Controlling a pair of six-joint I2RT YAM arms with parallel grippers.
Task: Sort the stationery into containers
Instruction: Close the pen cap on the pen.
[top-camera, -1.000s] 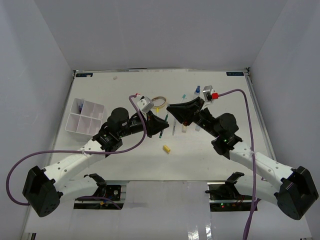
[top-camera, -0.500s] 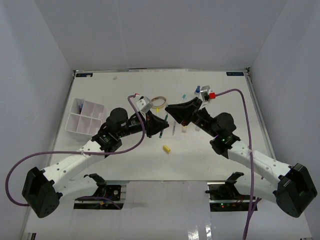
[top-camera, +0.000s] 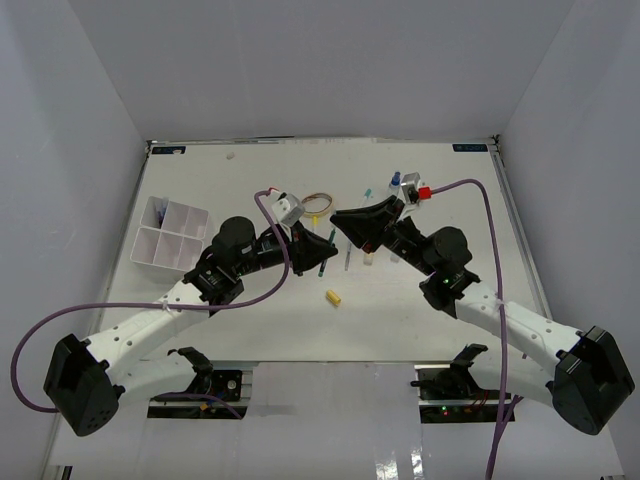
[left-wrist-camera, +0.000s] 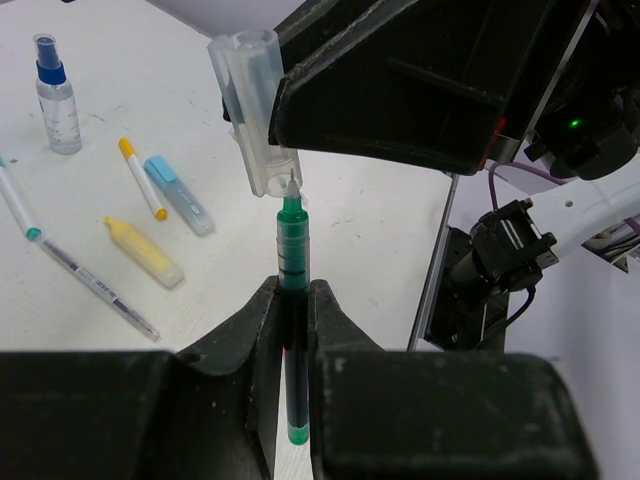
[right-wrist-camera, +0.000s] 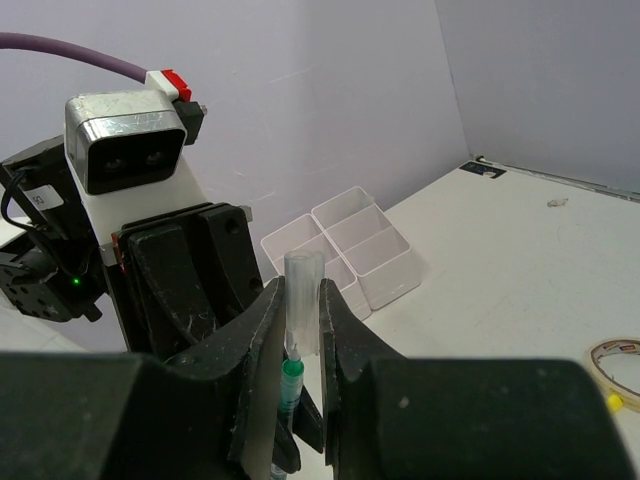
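While the left gripper (left-wrist-camera: 292, 300) is clamped on the barrel of the green pen (left-wrist-camera: 291, 250), we see its bare tip right at the mouth of the clear cap (left-wrist-camera: 255, 110) pinched in the right gripper (right-wrist-camera: 300, 310), above the middle of the table (top-camera: 390, 310). We have the white divided tray (top-camera: 168, 231) well off to the left.

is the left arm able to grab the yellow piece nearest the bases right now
Probably not yet. The way to the yellow piece looks free, but the left hand is shut on a green pen, so it has no spare grip.
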